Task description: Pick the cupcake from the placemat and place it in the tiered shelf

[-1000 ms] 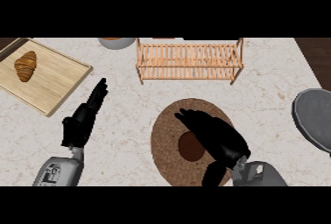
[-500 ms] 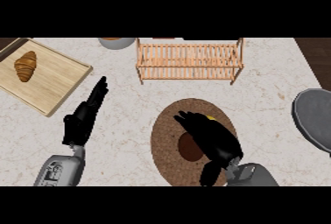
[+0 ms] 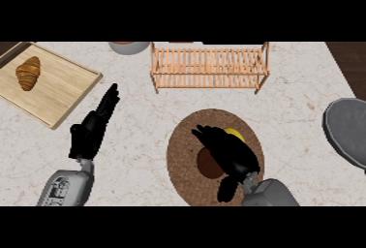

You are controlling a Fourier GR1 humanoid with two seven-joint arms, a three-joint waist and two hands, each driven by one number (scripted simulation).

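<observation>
The cupcake (image 3: pixel 209 163) sits on the round brown placemat (image 3: pixel 182 160) and is mostly hidden. Only a brown part at the left and a yellow bit (image 3: pixel 234 133) at the right show. My right hand (image 3: pixel 227 151) lies over it with the fingers still stretched out and the thumb sticking out toward the near edge. The wooden tiered shelf (image 3: pixel 208 68) stands at the back centre, beyond the placemat. My left hand (image 3: pixel 91 128) rests open on the counter left of the placemat, fingers pointing away.
A wooden cutting board (image 3: pixel 61 94) with a croissant (image 3: pixel 28 73) lies at the back left. A grey bowl (image 3: pixel 130 46) sits at the back edge, left of the shelf. A grey pan (image 3: pixel 348 131) is at the right edge.
My right hand has drawn slightly back over the cupcake, its fingers still stretched out, uncovering a yellow bit. The left hand has not moved.
</observation>
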